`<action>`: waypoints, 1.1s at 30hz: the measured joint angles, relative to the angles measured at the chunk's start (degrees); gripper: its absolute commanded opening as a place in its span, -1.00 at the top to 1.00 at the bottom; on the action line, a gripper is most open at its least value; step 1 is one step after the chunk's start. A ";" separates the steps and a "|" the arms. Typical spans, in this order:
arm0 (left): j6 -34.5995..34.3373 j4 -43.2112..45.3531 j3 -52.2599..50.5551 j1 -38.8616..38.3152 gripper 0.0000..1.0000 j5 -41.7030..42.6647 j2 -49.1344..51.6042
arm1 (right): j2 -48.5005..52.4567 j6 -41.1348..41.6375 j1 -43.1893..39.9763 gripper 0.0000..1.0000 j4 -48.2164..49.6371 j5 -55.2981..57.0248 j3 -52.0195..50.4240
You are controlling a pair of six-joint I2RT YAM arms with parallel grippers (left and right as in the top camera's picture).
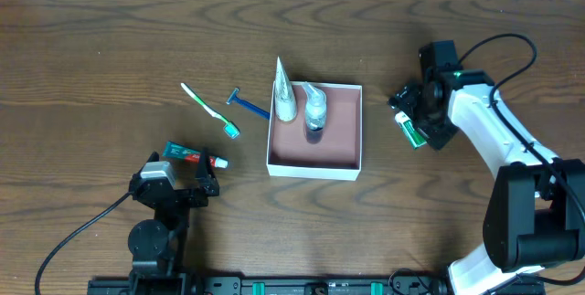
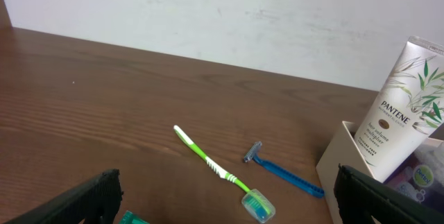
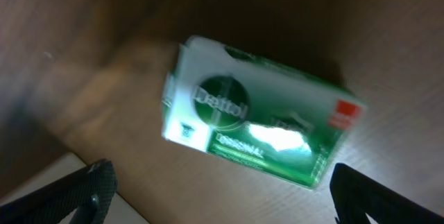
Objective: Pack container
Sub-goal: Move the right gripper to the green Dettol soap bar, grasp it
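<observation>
Where the box sits: the box [image 1: 335, 138] [image 2: 338, 160] lies open at the middle of the worktop [image 1: 110, 48], white walls, pink floor.
Inside the box: a shampoo tube [image 1: 284, 89] [image 2: 406, 106] leans in the 11 o'clock corner with its flat end above the rim. A clear bottle [image 1: 314, 108] lies just beside it at 12 o'clock.
Soap packet: the green soap packet [image 1: 412, 131] [image 3: 260, 130] lies on the worktop at 3 o'clock from the box.
Right end effector: the right end effector [image 1: 419, 120] hangs over the soap packet, fingers spread wide, not touching it.
Razor: the blue razor [image 1: 247, 104] [image 2: 284, 175] lies just beside the box at 9 o'clock.
Toothbrush: the green toothbrush [image 1: 210, 110] [image 2: 215, 168] lies beyond the razor at 9 o'clock.
Toothpaste: the toothpaste [image 1: 192, 156] lies at 8 o'clock, well apart from the box.
Left end effector: the left end effector [image 1: 186, 174] is spread and empty, just beside the toothpaste.
</observation>
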 measured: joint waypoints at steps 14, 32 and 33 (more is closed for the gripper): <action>0.00 0.00 0.00 0.00 -0.96 0.00 0.00 | 0.00 2.08 0.00 -0.99 0.63 1.09 -2.43; 0.00 0.00 0.00 0.00 -0.96 0.00 0.00 | 0.00 1.51 -0.33 -0.97 7.26 4.13 -4.90; 0.00 0.00 0.00 0.00 -0.96 -0.02 0.00 | 0.00 1.49 -0.37 -0.99 7.54 4.28 -4.92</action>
